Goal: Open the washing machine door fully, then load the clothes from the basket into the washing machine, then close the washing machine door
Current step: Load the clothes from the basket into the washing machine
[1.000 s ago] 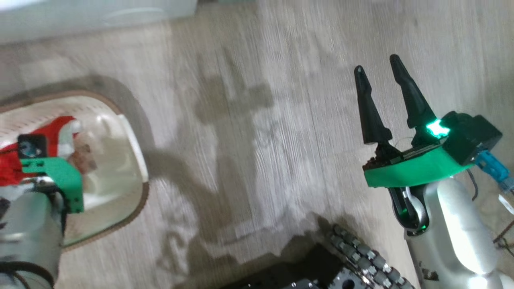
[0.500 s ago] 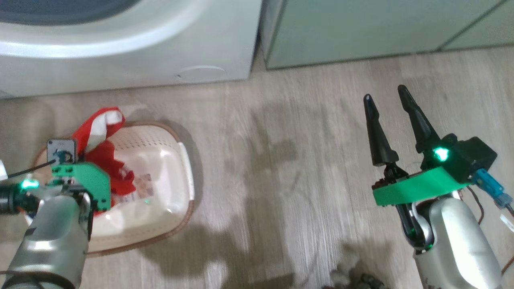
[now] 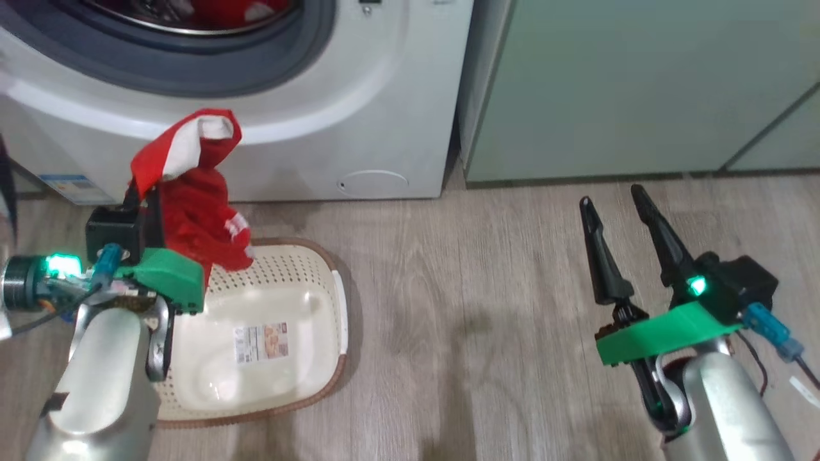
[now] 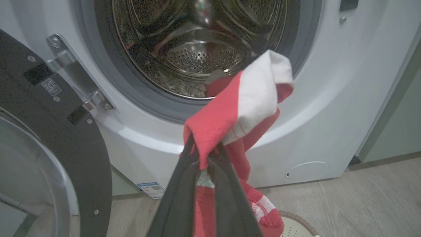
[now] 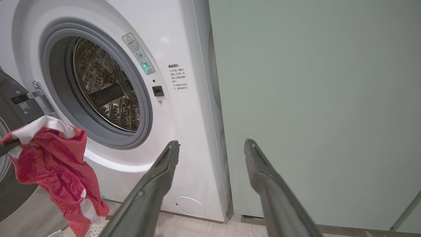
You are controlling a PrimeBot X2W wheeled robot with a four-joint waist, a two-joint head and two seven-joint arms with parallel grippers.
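My left gripper (image 4: 204, 149) is shut on the clothes (image 4: 243, 108), a red and white bundle hanging from its fingertips. The bundle (image 3: 192, 198) hangs above the far left rim of the basket (image 3: 282, 275) and in front of the washing machine (image 3: 359, 96), below its opening. The washing machine door (image 4: 65, 131) stands swung open to the left. The steel drum (image 4: 197, 49) is open to view, and some red fabric (image 3: 224, 9) lies inside it. My right gripper (image 3: 615, 198) hovers open over the floor to the right, with nothing between its fingers.
Pale green cabinets (image 3: 640, 89) stand right of the washer. A small round flap (image 3: 373, 182) sits low on the washer front, and a blue sticker (image 3: 67, 187) at its lower left. Wooden floor (image 3: 480, 288) lies between the basket and my right arm.
The head camera has tilted up, bringing the washer into view. My left gripper has lifted the red and white clothes out of the basket toward the washer. The right gripper stays open.
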